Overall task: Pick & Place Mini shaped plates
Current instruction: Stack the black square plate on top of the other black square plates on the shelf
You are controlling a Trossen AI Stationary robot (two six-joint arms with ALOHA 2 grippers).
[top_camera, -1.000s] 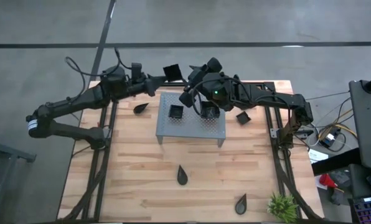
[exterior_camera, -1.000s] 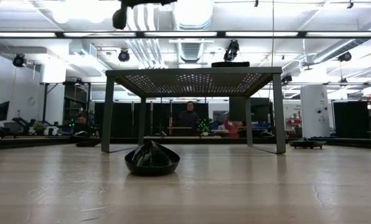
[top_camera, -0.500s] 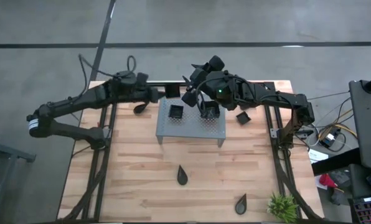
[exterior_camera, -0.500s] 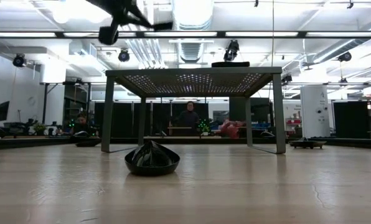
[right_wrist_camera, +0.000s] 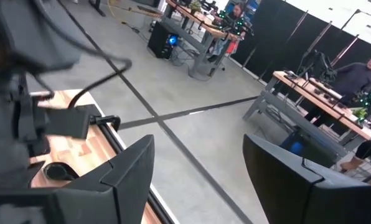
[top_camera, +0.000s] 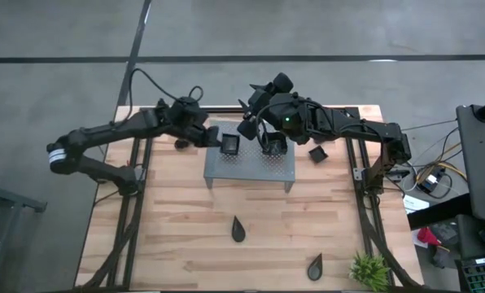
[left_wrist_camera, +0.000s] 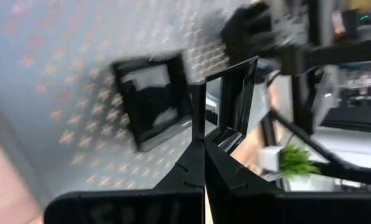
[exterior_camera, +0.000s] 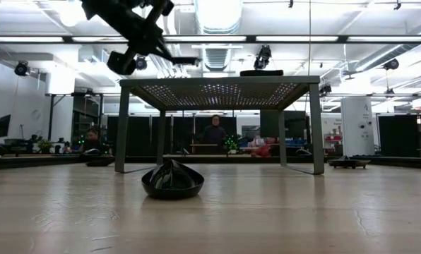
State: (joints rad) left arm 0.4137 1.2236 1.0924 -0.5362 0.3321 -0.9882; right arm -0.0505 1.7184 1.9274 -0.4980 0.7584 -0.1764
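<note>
My left gripper (top_camera: 211, 136) is shut on a black square plate (left_wrist_camera: 234, 93) over the far left part of the grey perforated rack (top_camera: 251, 167). In the low view this plate (exterior_camera: 184, 61) shows edge-on just above the rack top. Two more square plates (top_camera: 229, 145) (top_camera: 275, 146) sit flat on the rack, and one (top_camera: 318, 153) lies on the table to its right. Teardrop plates (top_camera: 238, 229) (top_camera: 315, 265) lie on the near boards. My right gripper (top_camera: 263, 133) hangs open by the rack's far edge, touching nothing. My left gripper pinches the square plate by one raised rim (left_wrist_camera: 202, 121) between its two shut fingers (left_wrist_camera: 192, 168). The fingers reach in from the table's left. The plate is lifted clear of the rack and juts out beyond the fingertips.
Another teardrop plate (top_camera: 180, 143) lies on the table left of the rack, partly under my left arm. A small green plant (top_camera: 370, 271) stands at the near right corner. People sit at benches in the room beyond the table (exterior_camera: 213, 132).
My left gripper has carried the square plate from beyond the table's far edge toward the near side, coming down over the rack's left part. The plate has sunk from well above the rack to just above its top. The right arm has kept still.
</note>
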